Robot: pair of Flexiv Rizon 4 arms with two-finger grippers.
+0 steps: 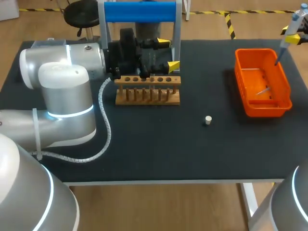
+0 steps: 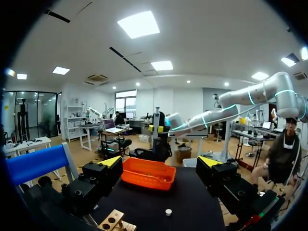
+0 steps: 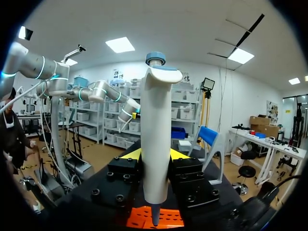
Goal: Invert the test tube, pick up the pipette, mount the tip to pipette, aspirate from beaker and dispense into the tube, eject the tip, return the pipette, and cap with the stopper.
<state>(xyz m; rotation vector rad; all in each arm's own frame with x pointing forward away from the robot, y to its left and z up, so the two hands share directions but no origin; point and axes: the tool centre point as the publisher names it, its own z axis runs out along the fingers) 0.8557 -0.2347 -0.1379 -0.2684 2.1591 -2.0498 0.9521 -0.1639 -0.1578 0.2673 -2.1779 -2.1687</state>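
I have my right gripper [image 3: 155, 155] clamped on the pipette [image 3: 155, 120] above the orange bin [image 1: 263, 110], and my left gripper [image 1: 168, 54] wide open, empty, well apart from it.

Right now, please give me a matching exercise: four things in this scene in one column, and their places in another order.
Things:
1 pipette
2 stopper
3 wooden rack
4 orange bin

Places:
a close by the open left gripper
b alone on the bare table
c clamped in the right gripper
d below the pipette's lower end

Pairs: 1-c, 2-b, 3-a, 4-d
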